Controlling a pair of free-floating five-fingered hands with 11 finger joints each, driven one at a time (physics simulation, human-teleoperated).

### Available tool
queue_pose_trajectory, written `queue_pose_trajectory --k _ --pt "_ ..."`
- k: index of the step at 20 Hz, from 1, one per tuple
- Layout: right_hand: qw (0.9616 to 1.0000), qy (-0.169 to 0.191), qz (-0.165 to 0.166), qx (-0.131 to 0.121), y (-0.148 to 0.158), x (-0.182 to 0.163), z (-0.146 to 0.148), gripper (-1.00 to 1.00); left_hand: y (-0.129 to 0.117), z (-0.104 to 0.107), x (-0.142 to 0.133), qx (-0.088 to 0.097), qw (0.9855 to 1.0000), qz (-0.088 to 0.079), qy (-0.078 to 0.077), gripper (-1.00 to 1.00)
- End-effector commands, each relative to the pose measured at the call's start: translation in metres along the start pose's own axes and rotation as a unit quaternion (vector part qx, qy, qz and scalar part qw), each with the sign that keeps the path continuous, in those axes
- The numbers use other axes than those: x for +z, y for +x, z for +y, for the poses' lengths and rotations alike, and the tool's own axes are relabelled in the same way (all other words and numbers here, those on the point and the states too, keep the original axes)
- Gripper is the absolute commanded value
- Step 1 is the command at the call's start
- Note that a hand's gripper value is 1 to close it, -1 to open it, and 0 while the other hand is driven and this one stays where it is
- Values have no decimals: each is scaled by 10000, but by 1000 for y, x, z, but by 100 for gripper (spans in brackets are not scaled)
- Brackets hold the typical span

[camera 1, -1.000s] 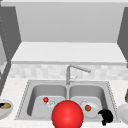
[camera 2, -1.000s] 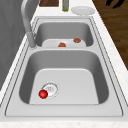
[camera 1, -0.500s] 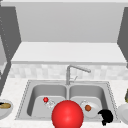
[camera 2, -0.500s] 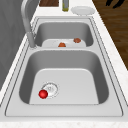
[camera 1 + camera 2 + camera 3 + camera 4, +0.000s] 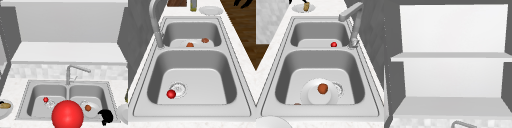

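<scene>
1 white plate point(image 5: 93, 111), flat in the right sink basin point(image 5: 105, 92) under a small brown ball point(image 5: 88, 108), is probably stiff, slick and breakable, so grip its rim; whether your right hand point(image 5: 106, 117), just beside it, is spread or curled cannot be told.

Even, bright light is washing everything; soft shadows are pooling inside the grey steel double sink point(image 5: 203, 60), and all edges are looking blurred.
</scene>
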Motion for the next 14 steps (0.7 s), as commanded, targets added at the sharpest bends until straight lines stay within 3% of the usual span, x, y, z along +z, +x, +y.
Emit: queue_pose_trajectory --k 1,5,8,14 --pt "10000 0 0 0 0 0 0 0 -16 -2 -1 68 10000 38 23 -100" --pt "10000 0 0 0 0 0 0 0 -41 13 5 151 9999 0 -1 -100" --pt "10000 0 0 0 0 0 0 0 -54 15 6 99 10000 -11 -7 -100" --pt "10000 0 0 0 0 0 0 0 -80 -3 13 -1 10000 -36 12 -100"
